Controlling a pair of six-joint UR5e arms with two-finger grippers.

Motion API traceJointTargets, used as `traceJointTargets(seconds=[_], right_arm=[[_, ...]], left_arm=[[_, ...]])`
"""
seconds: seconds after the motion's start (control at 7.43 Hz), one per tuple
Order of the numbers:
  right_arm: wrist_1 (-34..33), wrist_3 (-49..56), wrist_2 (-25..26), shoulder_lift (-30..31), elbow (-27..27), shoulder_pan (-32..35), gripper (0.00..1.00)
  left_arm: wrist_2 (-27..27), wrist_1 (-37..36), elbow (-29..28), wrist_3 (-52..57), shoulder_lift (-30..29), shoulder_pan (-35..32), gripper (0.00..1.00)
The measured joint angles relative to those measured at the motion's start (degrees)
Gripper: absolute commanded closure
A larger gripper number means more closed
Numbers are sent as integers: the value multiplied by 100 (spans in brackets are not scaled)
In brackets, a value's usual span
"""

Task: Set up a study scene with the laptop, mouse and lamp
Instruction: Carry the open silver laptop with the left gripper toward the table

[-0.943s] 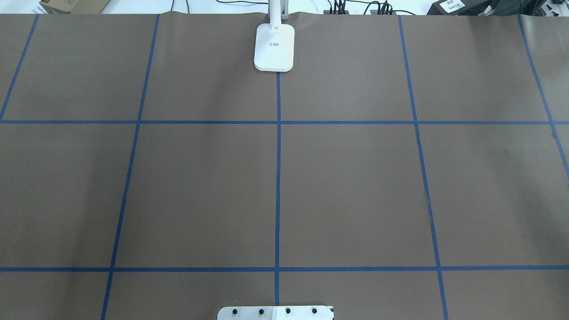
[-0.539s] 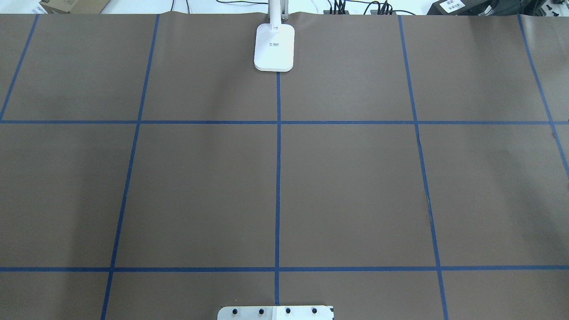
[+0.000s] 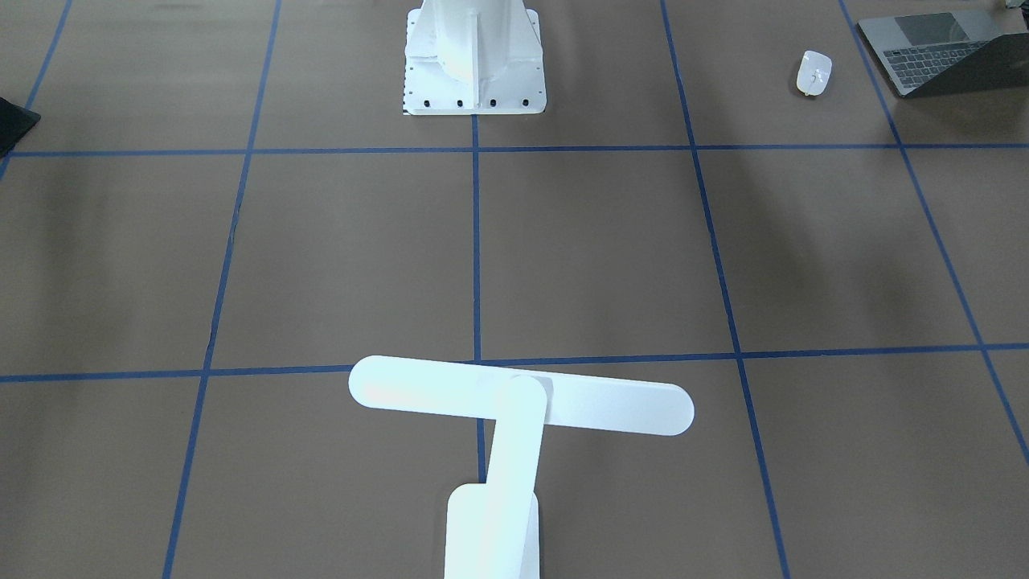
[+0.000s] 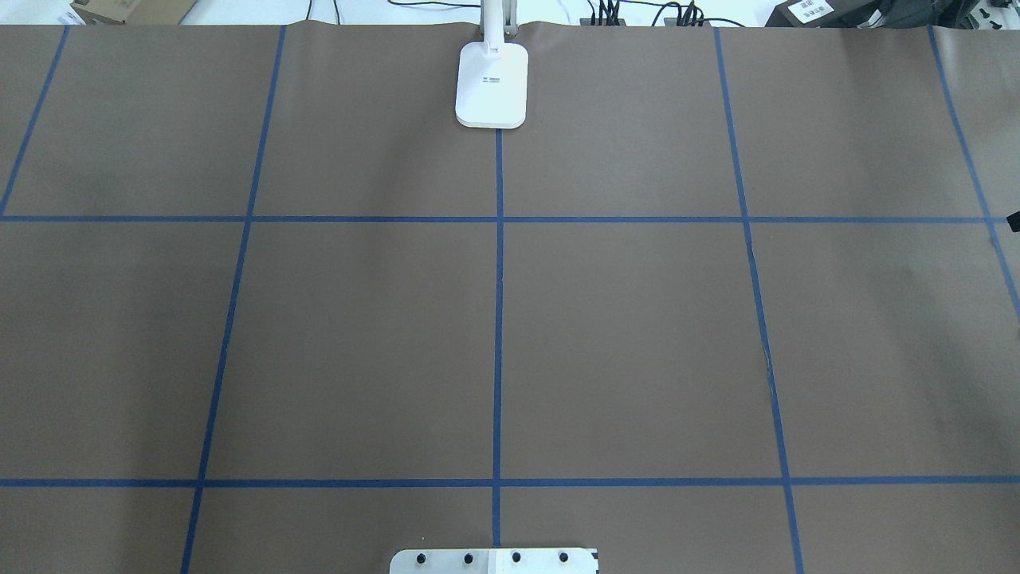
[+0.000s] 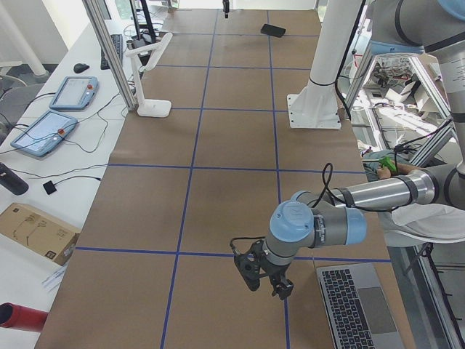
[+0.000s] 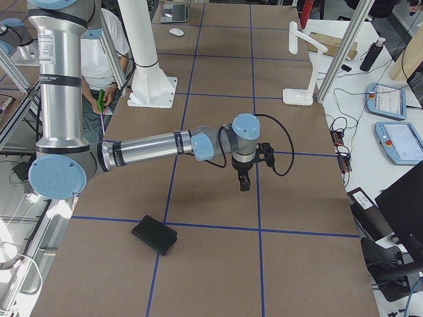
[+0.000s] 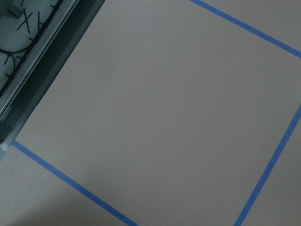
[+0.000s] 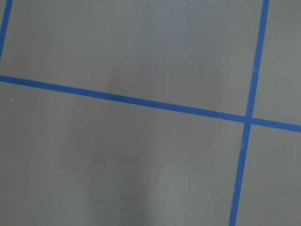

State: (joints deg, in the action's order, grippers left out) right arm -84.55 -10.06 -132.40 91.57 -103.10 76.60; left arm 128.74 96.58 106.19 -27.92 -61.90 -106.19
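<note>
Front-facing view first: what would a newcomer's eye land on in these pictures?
The white lamp looms at the bottom centre, its base at the table edge nearest that camera. The open laptop and the mouse beside it sit far off in the top right corner, on the robot's left. In the side views, the left gripper hangs near the laptop, the right gripper near a black mat.

The table (image 3: 603, 257) holds one lamp (image 3: 521, 398), one laptop (image 3: 924, 48), one mouse (image 3: 813, 73) and, it seems, one black mat (image 6: 154, 235). Two arms reach over it: left arm (image 5: 378, 193), right arm (image 6: 145, 146).
</note>
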Motion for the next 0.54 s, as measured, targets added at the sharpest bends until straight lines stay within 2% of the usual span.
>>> traceJointTargets(seconds=[0.27,0.54], right_arm=[[7,25,11,-9,-44,-62,0],[255,7,30,3,-33,-121,0]], left_arm=[[-19,-260,70,-445,195,-468,1],[-88,-291,55,-1256,315,-620,1]])
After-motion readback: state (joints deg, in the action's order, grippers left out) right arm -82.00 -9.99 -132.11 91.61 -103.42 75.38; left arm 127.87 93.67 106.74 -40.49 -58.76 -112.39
